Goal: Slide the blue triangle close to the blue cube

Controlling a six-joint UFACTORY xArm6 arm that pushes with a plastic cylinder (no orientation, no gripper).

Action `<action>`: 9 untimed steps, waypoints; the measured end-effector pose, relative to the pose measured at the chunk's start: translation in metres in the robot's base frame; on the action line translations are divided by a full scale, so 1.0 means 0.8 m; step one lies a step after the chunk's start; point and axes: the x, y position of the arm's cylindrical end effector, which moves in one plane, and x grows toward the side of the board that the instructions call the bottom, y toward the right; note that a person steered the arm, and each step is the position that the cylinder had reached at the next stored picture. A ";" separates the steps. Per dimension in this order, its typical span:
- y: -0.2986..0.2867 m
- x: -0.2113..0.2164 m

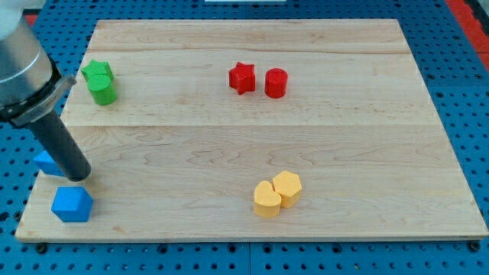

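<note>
Your rod's tip (79, 177) sat at the worktop's (252, 122) left edge, touching the blue triangle (46, 162), which peeked out on its left. The blue cube (72, 204) was just below. No end effector, just that rod.

green pair: a green star (97, 71) touching a green cylinder (102, 91), near the view's top left
red pair: a red star (242, 77) just beside a red cylinder (276, 82), upper middle
yellow pair: a yellow heart (267, 200) touching a yellow hexagon (288, 187), lower middle
surface (367, 137): pale wooden board on a blue pegboard (466, 92)
</note>
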 end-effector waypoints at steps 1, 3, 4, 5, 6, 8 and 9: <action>0.008 -0.060; -0.093 -0.073; -0.095 -0.060; -0.036 -0.009; -0.002 0.014; 0.002 -0.041; 0.030 -0.043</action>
